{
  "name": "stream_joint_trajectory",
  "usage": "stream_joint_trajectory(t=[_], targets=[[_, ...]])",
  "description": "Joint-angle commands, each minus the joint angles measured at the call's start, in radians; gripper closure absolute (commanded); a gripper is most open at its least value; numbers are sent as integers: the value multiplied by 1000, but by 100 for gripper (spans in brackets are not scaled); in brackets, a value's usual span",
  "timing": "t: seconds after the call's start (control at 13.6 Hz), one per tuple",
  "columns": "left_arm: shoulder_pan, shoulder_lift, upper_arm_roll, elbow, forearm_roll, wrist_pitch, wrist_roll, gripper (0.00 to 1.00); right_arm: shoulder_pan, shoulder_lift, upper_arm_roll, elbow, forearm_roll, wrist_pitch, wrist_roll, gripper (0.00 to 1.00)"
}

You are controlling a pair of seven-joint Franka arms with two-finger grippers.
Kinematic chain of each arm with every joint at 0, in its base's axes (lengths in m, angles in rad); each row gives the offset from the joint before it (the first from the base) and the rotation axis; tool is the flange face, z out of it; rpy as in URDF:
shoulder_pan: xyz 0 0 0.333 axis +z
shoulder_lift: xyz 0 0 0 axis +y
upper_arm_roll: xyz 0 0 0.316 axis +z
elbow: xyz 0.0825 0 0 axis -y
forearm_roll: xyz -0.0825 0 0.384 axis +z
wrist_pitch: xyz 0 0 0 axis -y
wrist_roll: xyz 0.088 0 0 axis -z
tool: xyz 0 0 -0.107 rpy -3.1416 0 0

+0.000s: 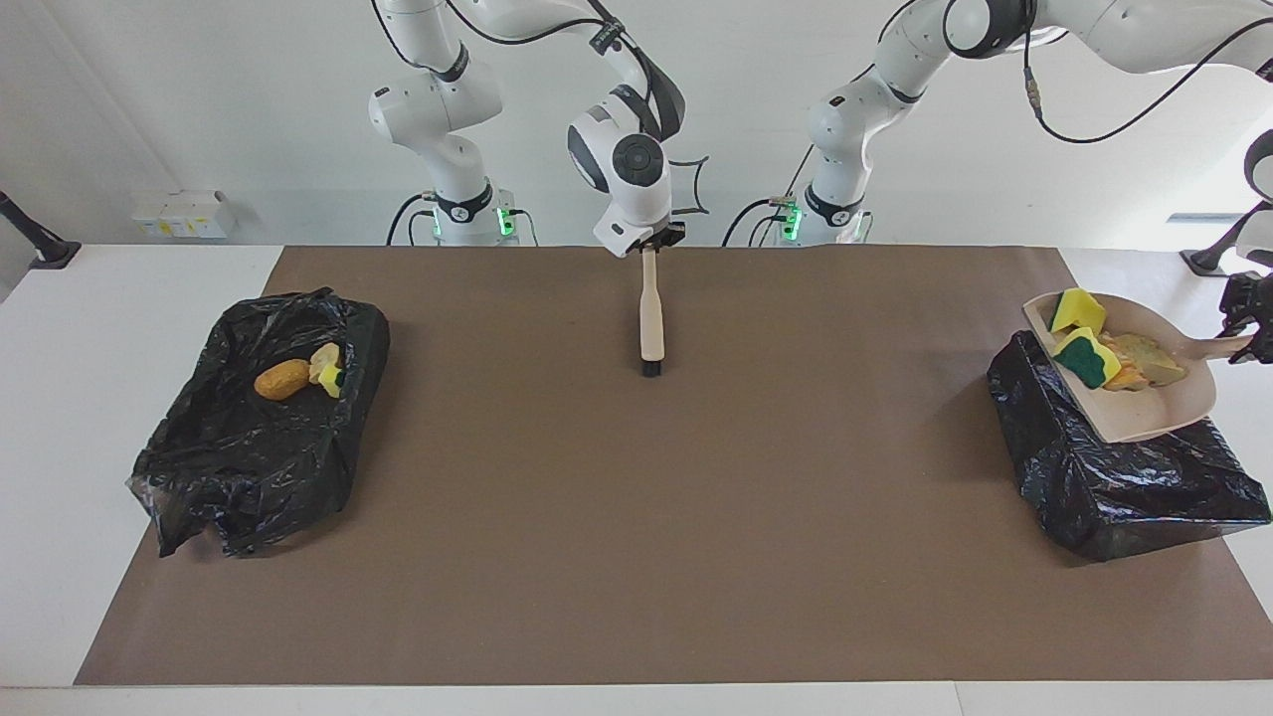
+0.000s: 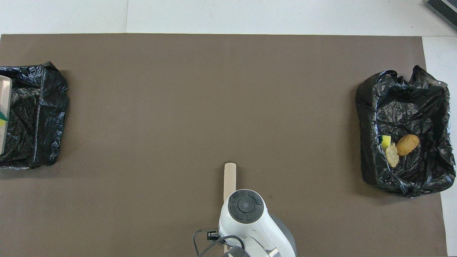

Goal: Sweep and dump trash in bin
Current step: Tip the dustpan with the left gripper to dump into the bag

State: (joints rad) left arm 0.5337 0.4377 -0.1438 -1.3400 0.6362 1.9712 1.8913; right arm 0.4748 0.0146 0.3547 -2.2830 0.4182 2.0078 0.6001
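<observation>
My left gripper (image 1: 1245, 340) is shut on the handle of the beige dustpan (image 1: 1159, 418), which it holds tilted in the air over the black-lined bin (image 1: 1124, 482) at the left arm's end. In the pan lie trash pieces: two yellow sponge chunks (image 1: 1077, 310) and a pale lump (image 1: 1151, 360). Only the pan's edge (image 2: 4, 117) shows in the overhead view. My right gripper (image 1: 648, 242) is opening at the top of the beige brush (image 1: 650, 318), whose bristles rest on the brown mat.
A second black-lined bin (image 1: 249, 457) sits at the right arm's end, holding a brown oval lump (image 1: 281, 379), a pale lump and a yellow scrap (image 1: 329, 367). The brown mat (image 1: 636, 517) covers the table. The right arm's wrist (image 2: 246, 207) hides part of the brush handle from above.
</observation>
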Motion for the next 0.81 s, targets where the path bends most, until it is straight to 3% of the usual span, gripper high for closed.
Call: stream_joint_trajectory(t=[0.0,0.29,0.73], targets=[[-29,-10,10,-59,94,51,-41,100,-16,15,1,8,4,6,-34,0],[-57,-71,9,-169,307,55,-150,100,-31,5,-8,46,-113,16,-23,0],[-104,-102,10,-183,594,3,-310,100,-270,10,-7,117,-326,11,-29,0]])
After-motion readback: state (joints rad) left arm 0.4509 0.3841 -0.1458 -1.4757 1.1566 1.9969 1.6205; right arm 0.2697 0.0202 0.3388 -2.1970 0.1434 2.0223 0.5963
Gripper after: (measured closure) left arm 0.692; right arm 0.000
